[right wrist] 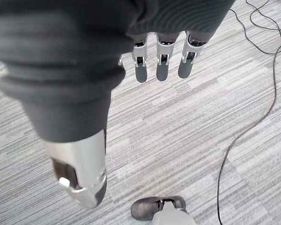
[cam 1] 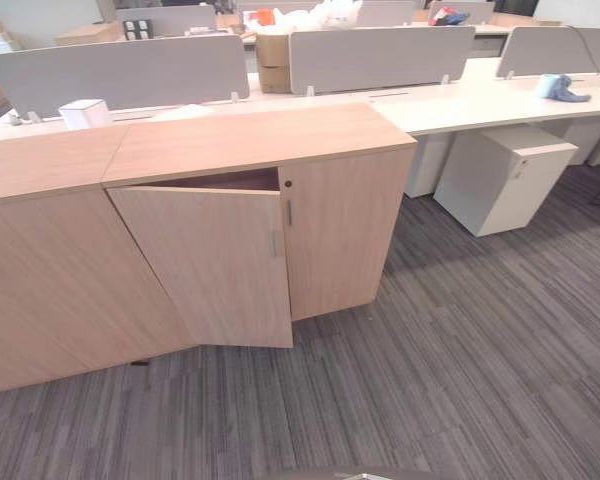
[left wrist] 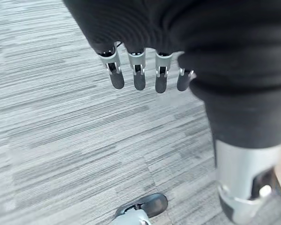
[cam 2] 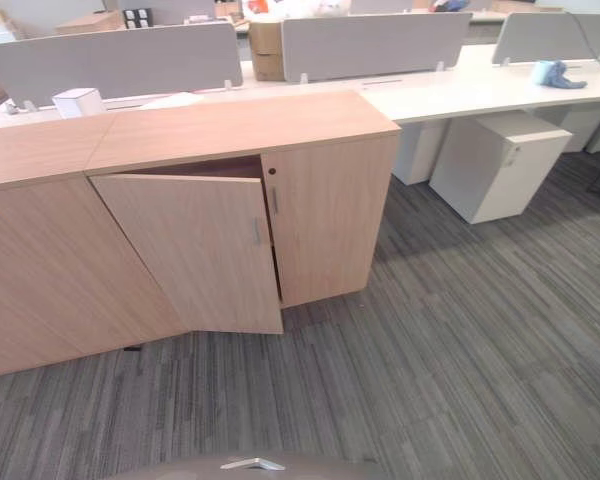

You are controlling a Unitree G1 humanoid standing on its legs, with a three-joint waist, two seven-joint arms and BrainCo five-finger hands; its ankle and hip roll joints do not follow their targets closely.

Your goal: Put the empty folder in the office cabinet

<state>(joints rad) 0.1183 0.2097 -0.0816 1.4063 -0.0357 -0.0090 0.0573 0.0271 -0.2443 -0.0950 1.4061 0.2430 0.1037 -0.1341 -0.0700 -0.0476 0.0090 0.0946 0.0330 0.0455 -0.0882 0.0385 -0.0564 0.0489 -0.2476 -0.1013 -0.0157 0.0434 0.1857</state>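
Facing the office cabinet (cam 1: 250, 150), the robot stands on grey carpet (cam 1: 460, 340) with both arms hanging at its sides. The left hand (left wrist: 140, 70) points down at the floor with straight, relaxed fingers and grasps nothing; the right hand (right wrist: 161, 58) hangs likewise, fingers loose and empty above the carpet.

No folder can be seen on the cabinet top, on the floor, or in either hand, so I cannot say where it lies from the hands or how its long axis runs.

What does show is the cabinet's left door (cam 1: 215, 265) swung partly out towards the robot, hinged at its left edge, its free edge with the slim handle (cam 1: 273, 243) near the middle. The right door (cam 1: 340, 230) is closed. A dark wedge of interior shows above the open door, too narrow to tell what is inside.

Judging from this, the opening is ahead and slightly left of centre, so the left hand looks the nearer one to that door. Beyond the cabinet stand white desks (cam 1: 480, 100) with grey dividers (cam 1: 380, 55) and a white pedestal (cam 1: 505, 175) far right.
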